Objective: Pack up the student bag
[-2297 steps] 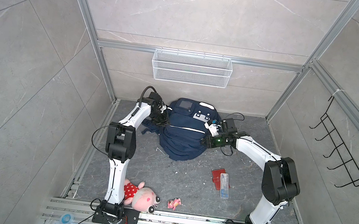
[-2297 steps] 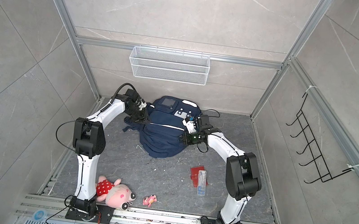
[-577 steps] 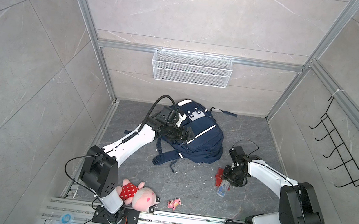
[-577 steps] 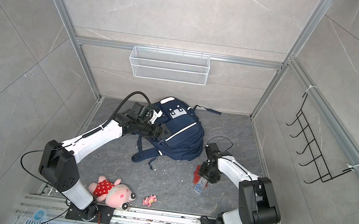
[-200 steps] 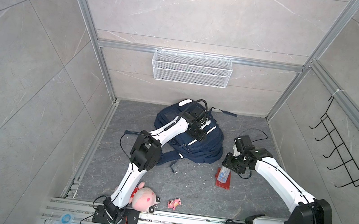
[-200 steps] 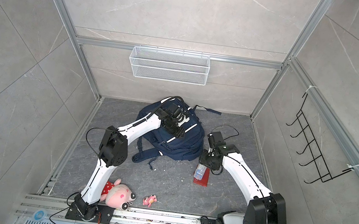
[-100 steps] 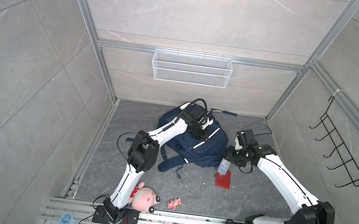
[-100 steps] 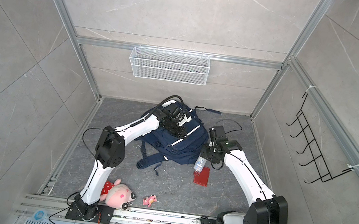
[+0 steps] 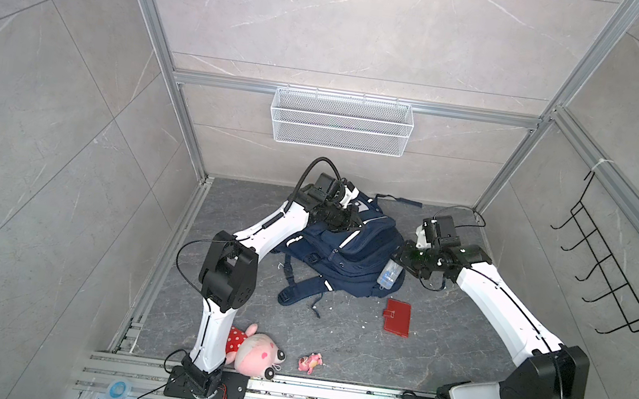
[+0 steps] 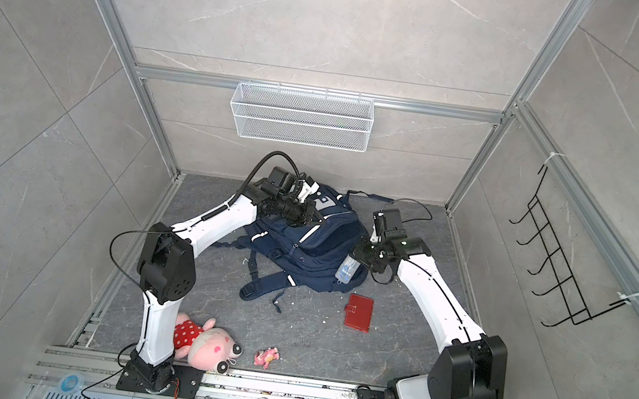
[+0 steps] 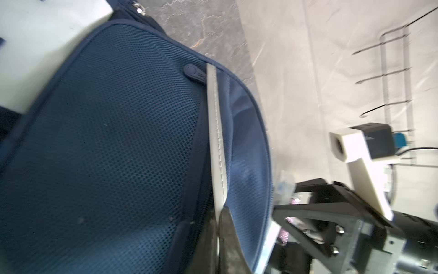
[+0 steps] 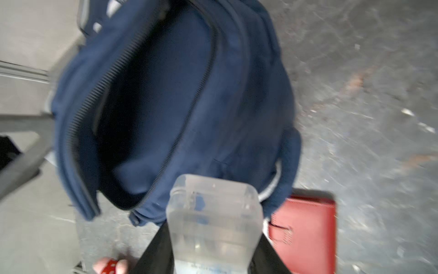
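Two claws work at the student bag [image 9: 347, 263]. The left gripper [image 9: 353, 222] is pressed together on the bag's fabric beside a white stripe [image 11: 216, 142], and the bag lies directly under it. The right gripper [image 12: 213, 239] pinches a clear plastic case [image 12: 213, 213]. The bag's open zip compartment [image 12: 142, 106] gapes just ahead of this claw. A red wallet [image 9: 397, 317] lies on the floor [image 9: 354, 339] near that claw.

red wallet [image 9: 397, 317] on floor [image 9: 352, 351]; pink plush pig [image 9: 255, 353] near small pink toy [image 9: 309, 363]; wire basket [image 9: 340, 127] on wall [image 9: 353, 24]
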`<move>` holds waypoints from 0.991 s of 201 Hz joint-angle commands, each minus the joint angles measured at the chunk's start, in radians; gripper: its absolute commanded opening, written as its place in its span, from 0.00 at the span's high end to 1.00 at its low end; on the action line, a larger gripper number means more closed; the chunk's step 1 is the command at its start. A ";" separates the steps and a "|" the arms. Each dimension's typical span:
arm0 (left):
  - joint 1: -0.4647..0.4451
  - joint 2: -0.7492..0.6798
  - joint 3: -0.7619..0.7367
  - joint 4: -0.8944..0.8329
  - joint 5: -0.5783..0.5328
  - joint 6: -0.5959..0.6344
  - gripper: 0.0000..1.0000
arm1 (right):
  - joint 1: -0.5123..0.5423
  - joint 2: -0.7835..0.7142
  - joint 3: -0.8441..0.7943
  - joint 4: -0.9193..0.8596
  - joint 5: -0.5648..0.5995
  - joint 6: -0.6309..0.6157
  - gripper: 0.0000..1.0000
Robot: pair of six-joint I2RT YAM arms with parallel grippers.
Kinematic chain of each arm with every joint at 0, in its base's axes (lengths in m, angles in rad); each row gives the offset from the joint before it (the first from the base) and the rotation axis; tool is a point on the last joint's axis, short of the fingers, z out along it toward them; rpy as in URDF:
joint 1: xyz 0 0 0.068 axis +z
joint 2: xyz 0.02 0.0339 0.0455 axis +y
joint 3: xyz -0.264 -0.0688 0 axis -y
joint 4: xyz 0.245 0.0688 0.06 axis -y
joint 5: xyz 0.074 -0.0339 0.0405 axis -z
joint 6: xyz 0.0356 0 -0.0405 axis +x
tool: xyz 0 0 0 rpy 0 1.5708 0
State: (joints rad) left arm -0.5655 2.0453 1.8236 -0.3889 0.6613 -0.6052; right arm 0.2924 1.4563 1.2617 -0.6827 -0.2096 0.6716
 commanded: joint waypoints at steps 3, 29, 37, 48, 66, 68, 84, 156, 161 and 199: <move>-0.006 -0.121 -0.002 0.274 0.132 -0.165 1.00 | -0.002 0.050 0.061 0.110 -0.064 0.063 0.98; -0.005 -0.130 0.000 0.342 0.152 -0.217 1.00 | -0.003 0.116 0.064 0.200 -0.096 0.129 0.98; -0.006 -0.132 0.007 0.341 0.157 -0.217 1.00 | -0.002 0.134 0.071 0.229 -0.112 0.141 0.98; -0.006 -0.132 0.012 0.341 0.168 -0.217 1.00 | -0.002 0.164 0.095 0.243 -0.116 0.146 0.98; -0.007 -0.132 0.001 0.349 0.183 -0.226 1.00 | -0.003 0.208 0.129 0.267 -0.125 0.161 0.98; -0.007 -0.133 -0.001 0.353 0.185 -0.228 1.00 | -0.004 0.211 0.133 0.269 -0.125 0.162 0.98; -0.009 -0.138 -0.027 0.392 0.198 -0.254 1.00 | -0.005 0.245 0.165 0.279 -0.129 0.173 0.98; -0.011 -0.132 -0.097 0.613 0.218 -0.417 1.00 | -0.006 0.370 0.204 0.397 -0.157 0.311 0.90; -0.011 -0.131 -0.097 0.617 0.219 -0.422 1.00 | -0.007 0.379 0.214 0.402 -0.160 0.314 0.89; -0.006 -0.120 -0.106 0.664 0.219 -0.465 1.00 | -0.006 0.424 0.281 0.384 -0.162 0.293 0.74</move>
State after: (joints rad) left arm -0.5617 2.0247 1.6894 0.0475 0.7647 -1.0058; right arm 0.2848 1.8503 1.4750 -0.3248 -0.3618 0.9630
